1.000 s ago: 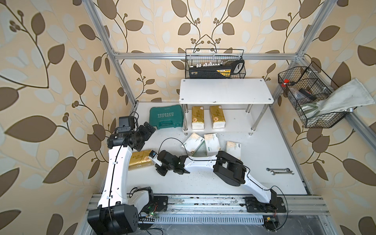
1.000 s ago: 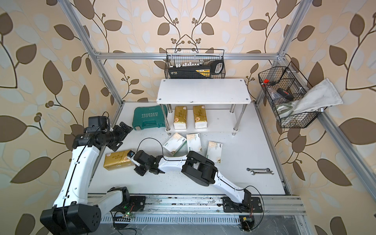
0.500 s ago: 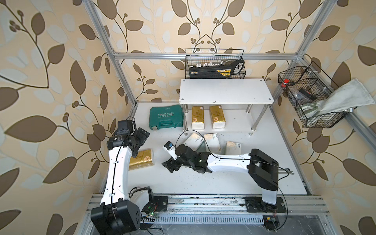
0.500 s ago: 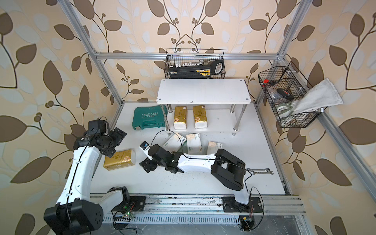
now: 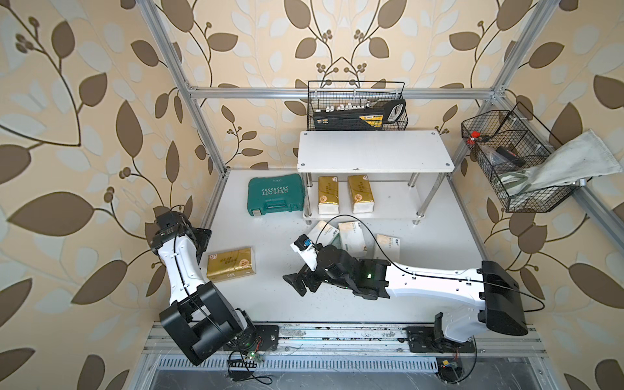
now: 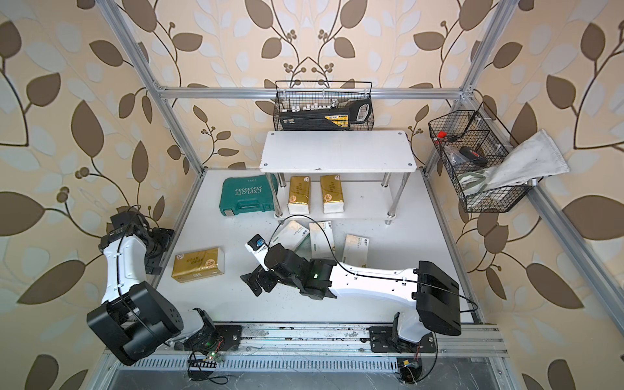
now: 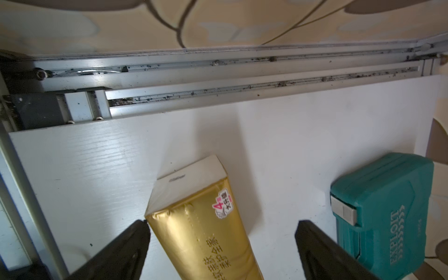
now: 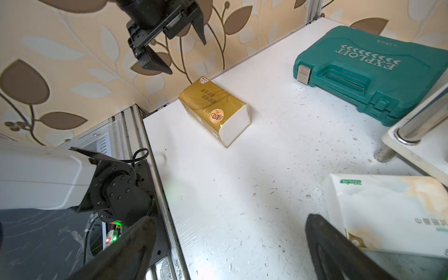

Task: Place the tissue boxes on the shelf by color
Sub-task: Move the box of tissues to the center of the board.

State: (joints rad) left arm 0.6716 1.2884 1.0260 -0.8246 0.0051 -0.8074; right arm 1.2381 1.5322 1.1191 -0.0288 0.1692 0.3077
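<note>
The teal hard-shell case (image 5: 275, 199) reads EXPLOIT. The right pincer (image 8: 229, 218) — a second ago clenched beside the shiny gold pack (image 5: 230, 269) — has drawn away, jaws spread and empty. That pack lies flat on the white surface (image 5: 270, 304), with the left pincer (image 7: 221, 221) released above it. Two more gold packs (image 5: 328, 194) sit on the shelf (image 5: 371, 157), lower tier — three soft white packs (image 5: 351, 236) lie in front.

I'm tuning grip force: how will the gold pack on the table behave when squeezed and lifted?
The gold pack probably dents when squeezed: its film wrap looks wrinkled and puffy. The glossy film may slip, so grip firmly. Lying flat on a broad face, it should slide rather than roll or tip.
</note>
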